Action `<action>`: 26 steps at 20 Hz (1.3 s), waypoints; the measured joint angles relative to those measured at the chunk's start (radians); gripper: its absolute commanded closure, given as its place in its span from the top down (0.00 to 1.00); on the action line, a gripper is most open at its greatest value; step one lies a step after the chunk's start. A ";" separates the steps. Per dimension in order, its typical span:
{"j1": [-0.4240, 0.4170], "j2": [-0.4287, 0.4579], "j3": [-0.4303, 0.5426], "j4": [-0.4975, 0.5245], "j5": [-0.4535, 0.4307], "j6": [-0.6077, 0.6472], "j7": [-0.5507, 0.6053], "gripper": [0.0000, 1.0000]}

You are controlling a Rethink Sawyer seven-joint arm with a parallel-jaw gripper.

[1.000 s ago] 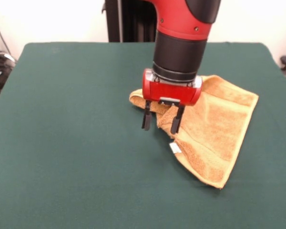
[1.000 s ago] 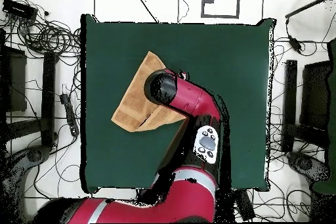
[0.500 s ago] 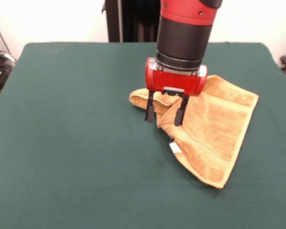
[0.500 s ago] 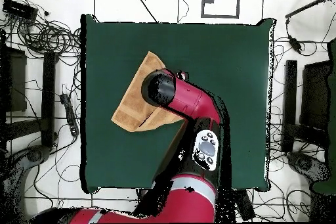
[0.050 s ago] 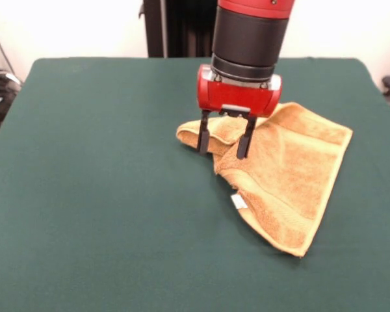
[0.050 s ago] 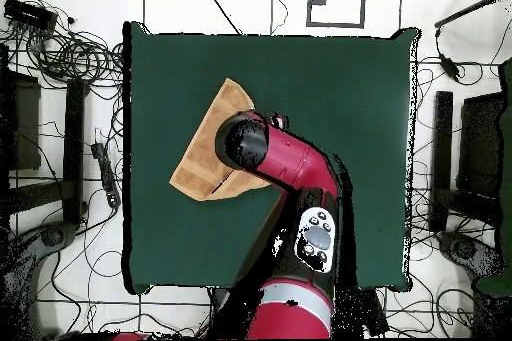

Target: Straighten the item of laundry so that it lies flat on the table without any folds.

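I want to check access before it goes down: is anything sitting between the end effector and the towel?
Nothing visible. The open end effector hangs above the edge of the towel near the white tag, and the table around it shows only cloth.

table [image 5: 84,195]: dark green cloth | on it: folded orange-yellow towel [image 5: 286,175]

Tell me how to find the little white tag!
Look at the big green table, then at the orange-yellow towel lying folded on it under the red gripper. The tag pokes out from the towel's left edge in the front view, the only white bit there.
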 measured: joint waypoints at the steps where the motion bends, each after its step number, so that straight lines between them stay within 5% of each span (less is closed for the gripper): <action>1: 0.000 -0.001 0.000 0.003 0.000 0.000 0.000 1.00; 26: -0.018 -0.003 0.030 0.041 -0.065 0.000 0.000 1.00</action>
